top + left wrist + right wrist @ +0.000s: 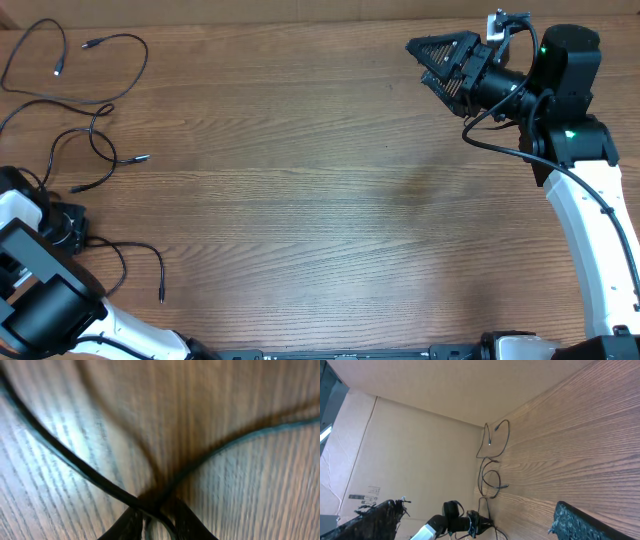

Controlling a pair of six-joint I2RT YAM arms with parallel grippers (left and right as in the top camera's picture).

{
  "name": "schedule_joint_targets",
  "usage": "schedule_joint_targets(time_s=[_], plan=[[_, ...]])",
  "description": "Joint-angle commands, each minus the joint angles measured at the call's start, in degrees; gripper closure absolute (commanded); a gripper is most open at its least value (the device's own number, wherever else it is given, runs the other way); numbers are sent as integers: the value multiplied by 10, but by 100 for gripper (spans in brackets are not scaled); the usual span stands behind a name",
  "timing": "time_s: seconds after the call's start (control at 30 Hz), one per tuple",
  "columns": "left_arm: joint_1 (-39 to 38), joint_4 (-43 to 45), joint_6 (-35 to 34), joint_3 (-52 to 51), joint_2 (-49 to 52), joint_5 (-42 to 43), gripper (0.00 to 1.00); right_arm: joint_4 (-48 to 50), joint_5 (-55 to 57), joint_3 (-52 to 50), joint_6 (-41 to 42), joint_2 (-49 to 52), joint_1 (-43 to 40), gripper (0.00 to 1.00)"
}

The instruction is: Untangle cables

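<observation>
- Left gripper (159, 522) first: its wrist cam showed the two fingertips drawn in close, with a crossing of the cables (75, 462) sitting right between them. Honestly couldn't tell whether they were actually biting down on the cord or just bracketing it; the shot was blurry.
- On the overhead view that gripper sat around 8 o'clock on the table (330, 200), down low at the surface, and a loose strand with a plug tip curled off toward 5 o'clock from it.
- The rest of the cords lay further out, at 9 to 10 o'clock: one looped strand at the far corner and a second one just below, and the two looked like they crossed each other.
- Right gripper (418, 62) was way over at 2 o'clock, fingers spread wide, holding nothing, well apart from every cord.
- My read: this was the grab step on the nearest strand, at the spot where it overlaps itself or a neighbour.
- Next move would need a firm pinch confirmed, then a slow drag toward the bare middle of the table, watching that the other strands don't come along.
</observation>
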Motion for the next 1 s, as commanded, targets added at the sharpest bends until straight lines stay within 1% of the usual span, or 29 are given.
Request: schedule_joint_targets(time_s=[0.0,0.1,0.2,0.27,0.33,0.37,0.5,0.63,0.83,0.9,0.97], plan=[[34,2,-80,-19,16,-8,78,3,5,8,-5,1,-1,3],[58,8,-103,-19,16,31,79,3,5,8,-5,1,-1,3],[83,28,-104,-19,16,90,82,3,5,8,-5,1,-1,3],[93,35,-104,-19,16,106,83,3,5,8,-5,1,-1,3],[97,46,-95,-19,16,103,82,3,6,8,-5,1,-1,3],[97,58,-80,-19,16,101,81,3,6,8,-5,2,-1,3],[92,73,-73,-12,16,106,81,3,6,8,-5,2,-1,3],[84,72,-70,8,16,106,82,3,6,8,-5,2,-1,3],[80,58,-71,38,16,106,80,3,5,8,-5,2,-1,3],[81,58,-71,40,16,106,77,3,5,8,-5,2,-1,3],[81,57,-66,40,16,106,63,3,5,8,-5,2,-1,3]])
